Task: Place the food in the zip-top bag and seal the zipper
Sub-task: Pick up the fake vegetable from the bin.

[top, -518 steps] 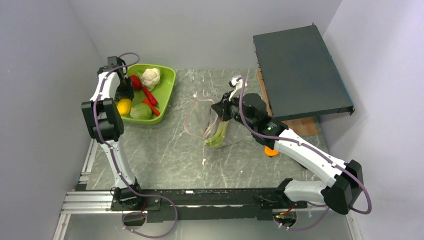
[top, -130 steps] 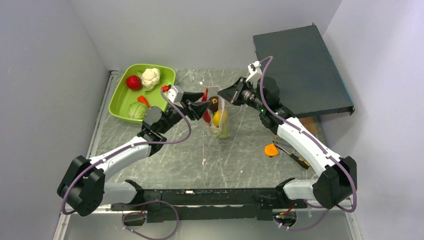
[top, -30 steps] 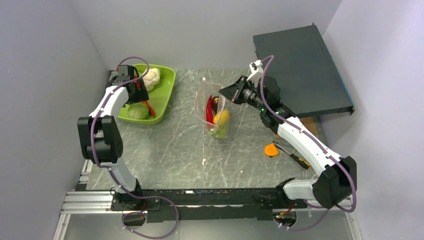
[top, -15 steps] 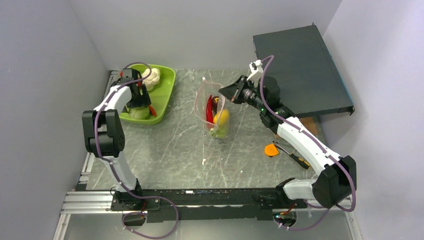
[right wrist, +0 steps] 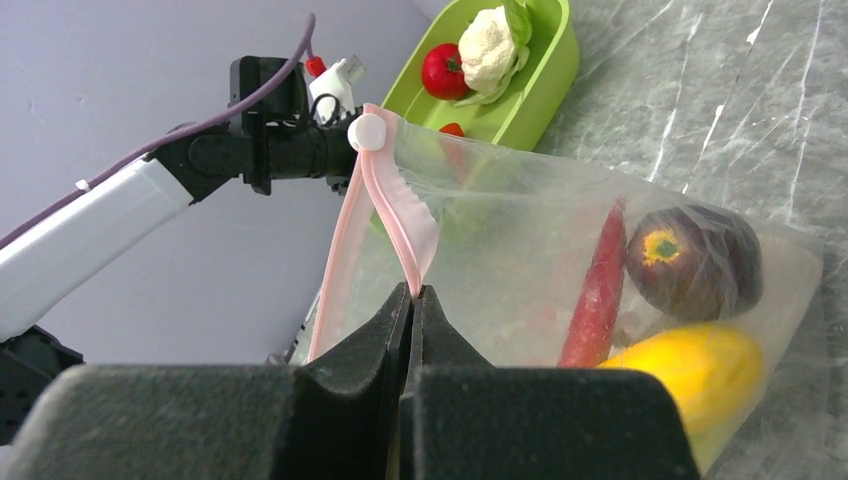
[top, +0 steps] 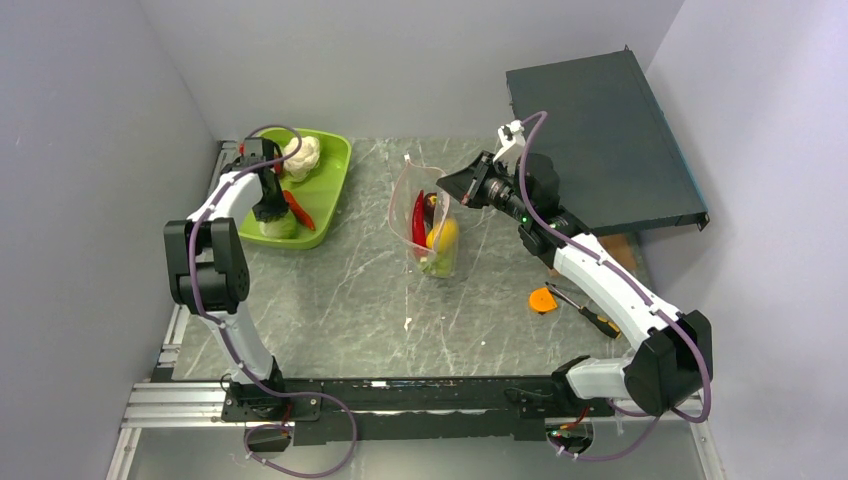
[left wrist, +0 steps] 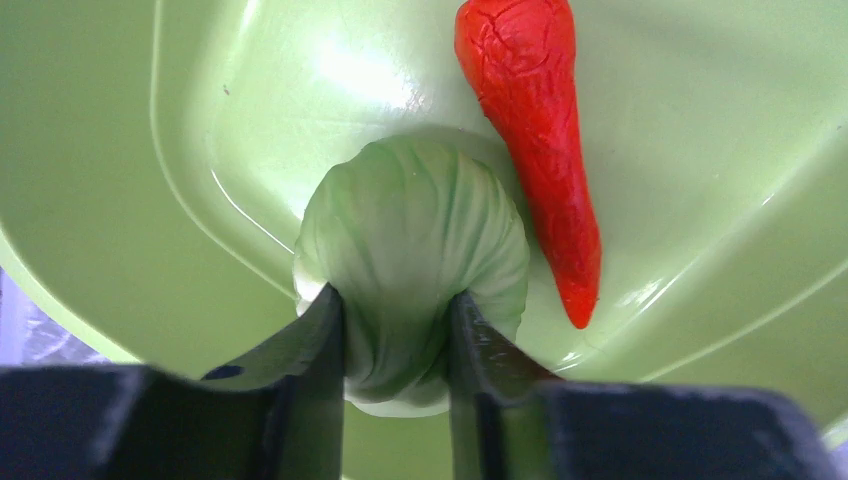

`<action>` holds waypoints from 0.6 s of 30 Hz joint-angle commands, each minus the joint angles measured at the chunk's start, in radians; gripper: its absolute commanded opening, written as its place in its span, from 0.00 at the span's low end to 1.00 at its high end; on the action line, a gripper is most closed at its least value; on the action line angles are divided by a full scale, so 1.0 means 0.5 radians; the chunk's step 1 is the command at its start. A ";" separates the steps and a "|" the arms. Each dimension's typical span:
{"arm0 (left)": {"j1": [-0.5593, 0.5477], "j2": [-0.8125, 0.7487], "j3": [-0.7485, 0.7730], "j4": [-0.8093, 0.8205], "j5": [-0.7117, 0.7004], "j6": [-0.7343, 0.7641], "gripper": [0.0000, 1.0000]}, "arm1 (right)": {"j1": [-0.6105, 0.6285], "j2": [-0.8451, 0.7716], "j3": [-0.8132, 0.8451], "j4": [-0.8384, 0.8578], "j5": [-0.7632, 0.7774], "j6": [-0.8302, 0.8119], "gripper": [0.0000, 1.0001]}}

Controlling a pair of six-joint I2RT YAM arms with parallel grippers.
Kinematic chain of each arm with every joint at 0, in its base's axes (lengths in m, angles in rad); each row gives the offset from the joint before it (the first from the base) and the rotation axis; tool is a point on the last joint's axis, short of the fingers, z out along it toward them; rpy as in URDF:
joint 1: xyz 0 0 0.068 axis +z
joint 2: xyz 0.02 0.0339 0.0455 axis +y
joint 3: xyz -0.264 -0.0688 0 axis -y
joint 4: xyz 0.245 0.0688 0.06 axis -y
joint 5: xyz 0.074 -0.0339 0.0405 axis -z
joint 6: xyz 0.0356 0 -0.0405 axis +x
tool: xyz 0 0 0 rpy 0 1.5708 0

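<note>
The left tool (left wrist: 395, 330), spread a second ago, now pinches the green cabbage (left wrist: 415, 230) in the lime tray (left wrist: 200, 100) — ready to lift it. The right tool (right wrist: 412, 295) pinches the zipper (right wrist: 400, 215), holding the zip-top bag (right wrist: 520, 240) open.

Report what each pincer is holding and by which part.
The left pincer grips the green cabbage by its two sides, in the lime-green tray. The right pincer pinches the zip-top bag by its pink zipper strip at the mouth.

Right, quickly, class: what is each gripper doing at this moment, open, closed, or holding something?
Left gripper: closed on the green cabbage.
Right gripper: closed on the pink zipper of the zip-top bag.
</note>
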 commanded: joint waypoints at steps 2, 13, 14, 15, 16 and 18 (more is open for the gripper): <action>0.013 -0.122 -0.075 0.023 -0.053 0.076 0.10 | -0.014 -0.005 -0.002 0.145 -0.022 0.011 0.00; -0.043 -0.717 -0.229 0.242 -0.050 0.140 0.00 | -0.013 0.012 0.053 0.096 -0.008 -0.013 0.00; -0.065 -0.786 -0.225 0.250 -0.005 0.149 0.00 | -0.012 0.016 0.059 0.095 -0.009 -0.014 0.00; -0.081 -0.888 -0.220 0.262 0.067 0.164 0.00 | -0.013 0.022 0.065 0.095 -0.011 -0.011 0.00; -0.093 -0.969 -0.216 0.271 0.158 0.179 0.00 | -0.014 0.029 0.068 0.095 -0.013 -0.007 0.00; -0.103 -1.128 -0.224 0.305 0.450 0.217 0.00 | -0.012 0.045 0.072 0.102 -0.020 0.002 0.00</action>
